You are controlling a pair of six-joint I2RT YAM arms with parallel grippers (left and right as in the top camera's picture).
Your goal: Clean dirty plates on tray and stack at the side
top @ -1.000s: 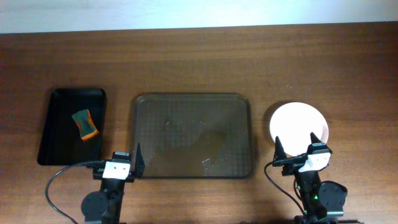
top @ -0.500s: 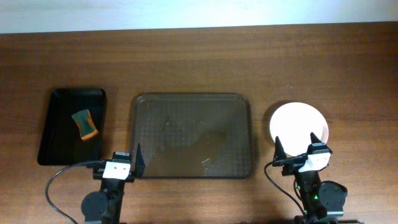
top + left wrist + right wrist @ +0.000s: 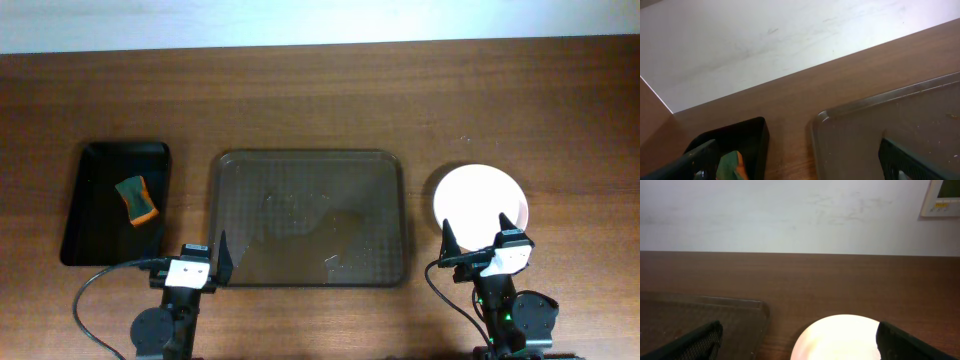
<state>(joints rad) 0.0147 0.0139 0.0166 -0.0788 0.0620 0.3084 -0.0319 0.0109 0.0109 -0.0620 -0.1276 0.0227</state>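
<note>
The large dark brown tray (image 3: 308, 218) lies at the table's middle with no plate on it; it also shows in the left wrist view (image 3: 900, 125) and the right wrist view (image 3: 700, 317). White plates (image 3: 479, 196) sit to its right on the table, seen as one round white disc; how many are stacked I cannot tell. They also show in the right wrist view (image 3: 840, 339). My left gripper (image 3: 198, 252) is open and empty at the tray's front left corner. My right gripper (image 3: 478, 232) is open and empty just in front of the plates.
A smaller black tray (image 3: 117, 203) at the left holds a green and orange sponge (image 3: 136, 199); both show in the left wrist view, the tray (image 3: 747, 132) and the sponge (image 3: 731, 166). A white wall (image 3: 790, 215) borders the table's far edge.
</note>
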